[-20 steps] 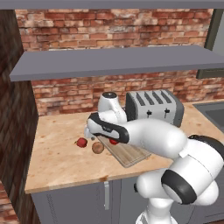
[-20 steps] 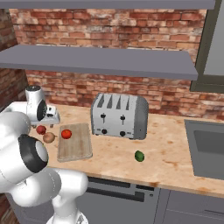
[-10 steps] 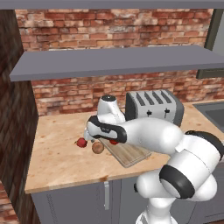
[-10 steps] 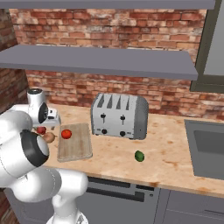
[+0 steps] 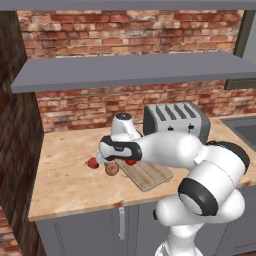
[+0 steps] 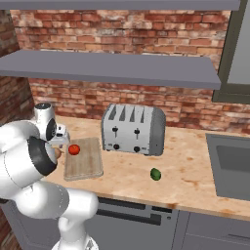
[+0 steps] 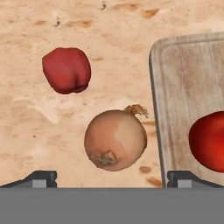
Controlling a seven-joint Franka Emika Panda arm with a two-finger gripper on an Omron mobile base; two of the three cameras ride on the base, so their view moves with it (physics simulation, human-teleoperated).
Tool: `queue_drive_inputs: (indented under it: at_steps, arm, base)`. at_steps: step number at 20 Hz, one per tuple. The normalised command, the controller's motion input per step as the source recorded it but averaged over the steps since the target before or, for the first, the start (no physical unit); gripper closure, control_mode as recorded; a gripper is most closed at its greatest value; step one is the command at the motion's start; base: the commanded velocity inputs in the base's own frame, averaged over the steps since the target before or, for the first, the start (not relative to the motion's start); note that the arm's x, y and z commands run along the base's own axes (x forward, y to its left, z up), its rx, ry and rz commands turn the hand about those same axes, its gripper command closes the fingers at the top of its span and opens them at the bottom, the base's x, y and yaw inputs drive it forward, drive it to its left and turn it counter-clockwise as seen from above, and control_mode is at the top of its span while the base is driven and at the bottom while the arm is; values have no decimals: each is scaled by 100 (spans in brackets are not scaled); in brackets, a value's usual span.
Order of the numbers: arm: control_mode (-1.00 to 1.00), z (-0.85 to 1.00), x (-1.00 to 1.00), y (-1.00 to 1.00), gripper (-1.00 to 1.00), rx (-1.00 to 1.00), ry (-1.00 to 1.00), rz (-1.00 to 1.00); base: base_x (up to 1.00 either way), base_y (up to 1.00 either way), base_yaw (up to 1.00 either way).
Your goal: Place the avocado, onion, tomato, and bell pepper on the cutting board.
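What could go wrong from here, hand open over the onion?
1. The onion lies close beside the board edge; a closing finger may catch that edge.
2. It is round, so an off-centre pinch could roll it toward the pepper.
3. Setting it down may bump the tomato already on the board.

I see the onion [image 7: 115, 139] on the worktop [image 7: 26, 118] just beside the cutting board [image 7: 188, 87], between my spread fingers [image 7: 41, 178]. The bell pepper [image 7: 66, 70] lies apart; the tomato [image 7: 209, 140] sits on the board.
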Motion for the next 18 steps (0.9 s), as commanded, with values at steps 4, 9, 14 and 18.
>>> queue_drive_inputs:
  at_steps: [4,9,14,18]
  arm:
    - [-100,-20,14,0,-100,0,4,0]
    - [-100,-21,13,0,-100,-1,5,0]
    - [-100,-23,12,0,-100,-2,5,0]
    - [-100,-23,10,2,-100,-3,4,0]
  base:
    - [0,0,0]
    - [0,0,0]
    - [0,0,0]
    - [0,0,0]
